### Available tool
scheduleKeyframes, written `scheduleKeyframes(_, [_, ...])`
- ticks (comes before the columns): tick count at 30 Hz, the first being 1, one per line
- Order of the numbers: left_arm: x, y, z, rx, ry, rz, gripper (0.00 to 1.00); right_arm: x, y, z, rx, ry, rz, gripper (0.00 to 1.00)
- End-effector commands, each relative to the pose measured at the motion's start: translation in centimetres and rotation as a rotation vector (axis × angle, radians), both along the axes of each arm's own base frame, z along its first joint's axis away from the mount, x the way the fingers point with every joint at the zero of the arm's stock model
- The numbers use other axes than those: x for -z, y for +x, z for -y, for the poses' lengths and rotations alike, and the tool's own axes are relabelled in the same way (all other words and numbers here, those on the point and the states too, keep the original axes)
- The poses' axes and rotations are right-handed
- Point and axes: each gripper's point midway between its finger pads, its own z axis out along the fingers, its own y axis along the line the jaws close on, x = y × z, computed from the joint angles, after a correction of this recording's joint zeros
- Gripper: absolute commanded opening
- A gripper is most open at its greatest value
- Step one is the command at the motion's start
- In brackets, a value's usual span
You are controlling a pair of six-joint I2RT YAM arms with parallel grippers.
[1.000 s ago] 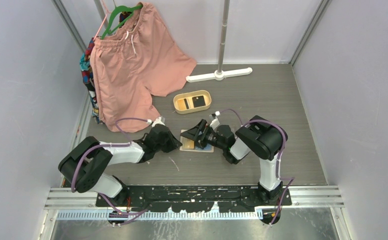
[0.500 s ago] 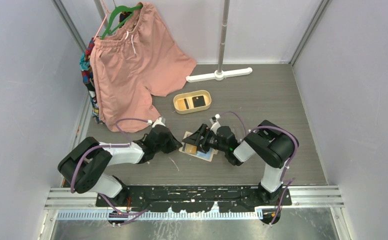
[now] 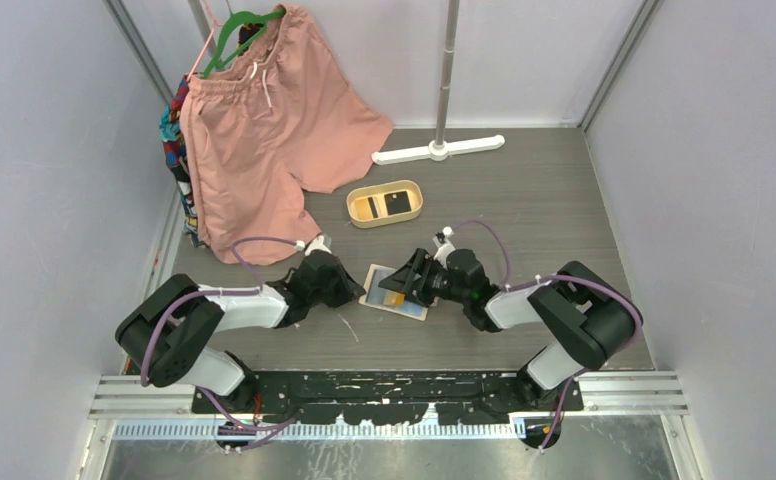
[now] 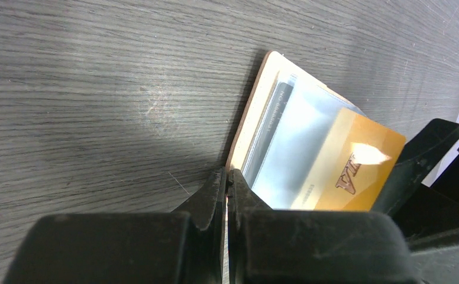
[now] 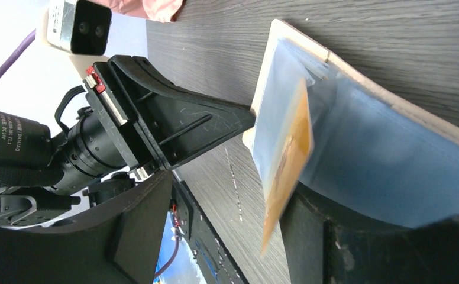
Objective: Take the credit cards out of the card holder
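Note:
The beige card holder lies open on the table, its blue inside up. An orange credit card sticks partway out of its blue pocket; it also shows in the right wrist view. My left gripper is shut on the card holder's left edge. My right gripper is open over the holder from the right. The orange card leans against one of its fingers, and the other finger stands well apart. The card holder lies flat here.
An oval tan tray behind the holder has a black card and an orange one in it. Pink shorts hang at the back left. A white stand base and pole stand at the back.
My right arm's elbow has swung out to the right and its gripper has shifted slightly right. The card holder has turned a little and the orange card shows further out. The left arm has stayed put.

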Motion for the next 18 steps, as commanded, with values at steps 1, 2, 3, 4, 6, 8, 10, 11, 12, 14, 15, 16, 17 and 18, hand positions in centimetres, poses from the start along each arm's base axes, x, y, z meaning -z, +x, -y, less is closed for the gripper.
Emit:
scheduleKeyframes(1, [1.1,-0.7,-1.0,-0.008,0.053,-0.028,0.00,-0.2,0.2,1.0,0.000,-0.046,0.037,0.64])
scheduleKeyframes(2, [1.1,-0.6,-0.9,-0.008,0.052,-0.029,0.00,0.1,0.2,1.2,0.004,-0.056,0.031,0.60])
scheduleKeyframes(3, [1.1,-0.6,-0.9,-0.006,0.052,-0.029,0.00,0.4,0.2,1.3,0.005,-0.064,0.024,0.55])
scheduleKeyframes(4, [1.1,-0.6,-0.9,-0.006,0.051,-0.030,0.00,0.7,0.2,1.3,0.006,-0.070,0.017,0.50])
scheduleKeyframes(6, [1.2,-0.6,-0.8,-0.004,0.051,-0.031,0.00,1.2,0.2,1.4,0.008,-0.081,0.006,0.37])
scheduleKeyframes(8, [1.2,-0.6,-0.8,-0.003,0.052,-0.031,0.00,1.8,0.2,1.5,0.011,-0.094,-0.005,0.14])
scheduleKeyframes(10, [1.2,-0.6,-0.8,-0.004,0.053,-0.032,0.00,2.3,0.2,1.7,0.011,-0.115,-0.015,0.01])
scheduleKeyframes(11, [1.2,-0.6,-0.8,-0.002,0.053,-0.032,0.00,2.5,0.1,1.8,0.011,-0.124,-0.019,0.01])
scheduleKeyframes(12, [1.2,-0.6,-0.8,-0.001,0.054,-0.032,0.00,2.7,0.1,1.9,0.010,-0.130,-0.022,0.01])
scheduleKeyframes(14, [1.2,-0.6,-0.7,0.001,0.054,-0.033,0.00,2.9,-0.1,2.2,0.009,-0.149,-0.027,0.01])
scheduleKeyframes(15, [1.1,-0.6,-0.7,0.001,0.053,-0.033,0.00,3.0,-0.2,2.5,0.009,-0.164,-0.029,0.01])
scheduleKeyframes(16, [1.2,-0.6,-0.8,-0.001,0.054,-0.034,0.00,3.0,-0.3,2.7,0.005,-0.176,-0.028,0.01])
scheduleKeyframes(17, [1.2,-0.6,-0.8,-0.001,0.055,-0.034,0.00,3.1,-0.5,3.0,0.003,-0.195,-0.028,0.01])
scheduleKeyframes(18, [1.2,-0.6,-0.8,-0.001,0.055,-0.034,0.00,3.0,-0.6,3.4,0.004,-0.211,-0.025,0.01])
